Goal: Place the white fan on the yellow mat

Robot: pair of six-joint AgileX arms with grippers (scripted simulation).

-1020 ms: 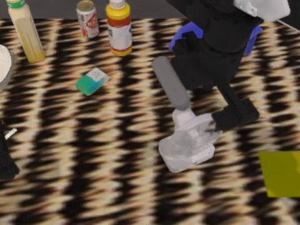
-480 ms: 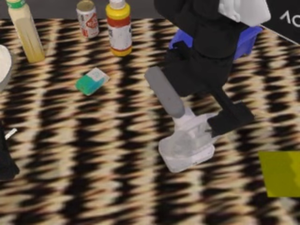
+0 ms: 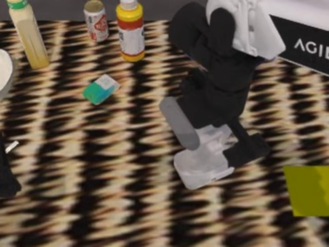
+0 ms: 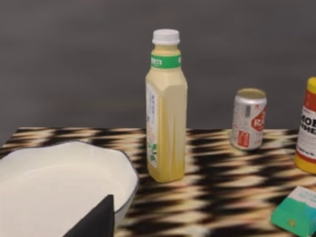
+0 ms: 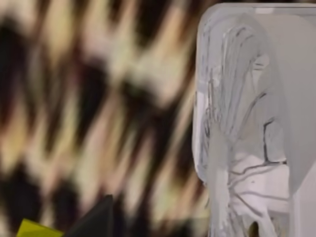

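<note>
- Zebra-ish tan-and-black cloth covers the whole counter (image 3: 103, 170), with a plain grey wall behind it in the left wrist view.
- White fan (image 3: 203, 162) sits on the counter a bit toward 4 o'clock from the middle, not lifted as far as I can tell. Right wrist view has its translucent grille filling the right part of the frame (image 5: 247, 138), so that camera is right up against it.
- Right tool (image 3: 216, 146) is down over the fan: the grey wrist camera on the 10 o'clock side, a black finger on the 3 o'clock side. The tool is over the fan body, which makes sense as a lineup for a side squeeze, but I don't see the fingers pinching it yet.
- Yellow mat (image 3: 308, 189) lies flat at the 4 o'clock edge of the counter, apart from the fan. A corner of it peeks into the right wrist view (image 5: 37, 229). My guess: short carry toward 3 o'clock once the grip is on.
- Left tool isn't really visible; the left arm is parked at the 8 o'clock edge, looking at a white bowl (image 4: 54, 187), a juice bottle (image 4: 166, 108) and a soda can (image 4: 248, 118).
- Green-and-white box (image 3: 101, 89) and a yellow bottle (image 3: 130, 31) sit toward 11 to 12 o'clock, out of the path.
</note>
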